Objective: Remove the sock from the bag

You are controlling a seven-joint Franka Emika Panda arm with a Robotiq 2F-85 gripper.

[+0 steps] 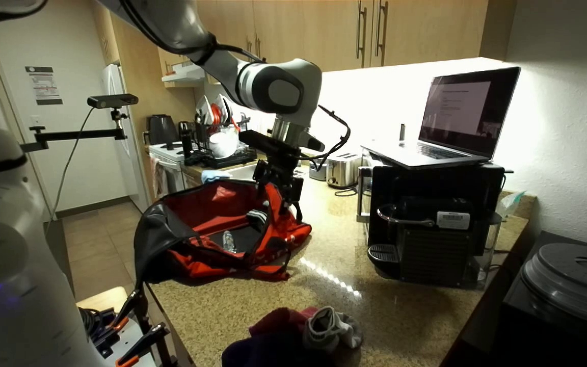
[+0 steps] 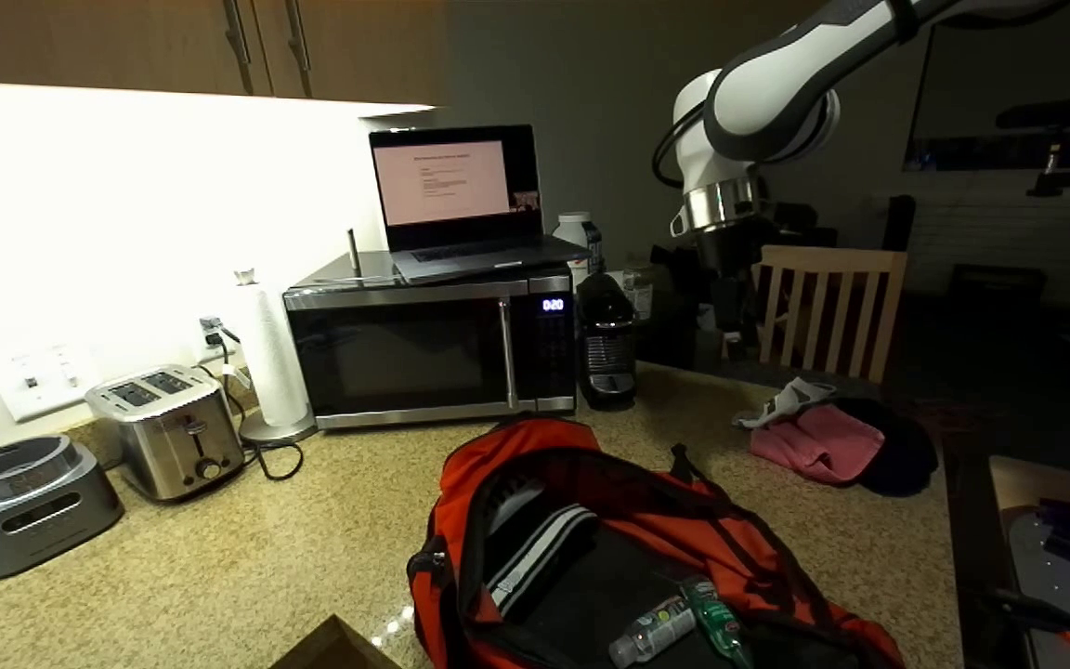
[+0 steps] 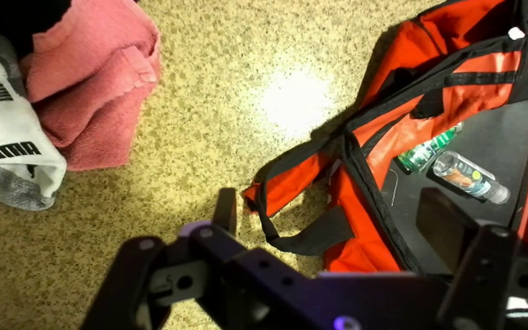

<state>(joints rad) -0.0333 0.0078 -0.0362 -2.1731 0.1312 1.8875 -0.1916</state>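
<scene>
The red and black bag [image 1: 268, 272] lies wide open on the counter, also in the wrist view [image 3: 365, 247]. A dark striped sock-like item [image 2: 535, 548] lies inside, against the bag's wall. Its white stripes show at the wrist view's lower right edge [image 3: 520, 311]. A white and grey sock [image 3: 12, 123] lies outside the bag on the counter, also in both exterior views [image 1: 331, 326] [image 2: 790, 404]. My gripper [image 3: 335, 220] is open and empty above the bag's end and strap. It shows in both exterior views [image 1: 279, 191] [image 2: 739, 339], pointing down.
A clear bottle [image 3: 468, 178] and a green bottle [image 3: 429, 149] lie in the bag. A pink cloth [image 3: 94, 87] and a dark cloth [image 2: 897, 446] lie beside the white sock. A microwave [image 2: 433, 358] bears a laptop [image 2: 451, 195]; a coffee machine [image 1: 431, 239] stands beside it.
</scene>
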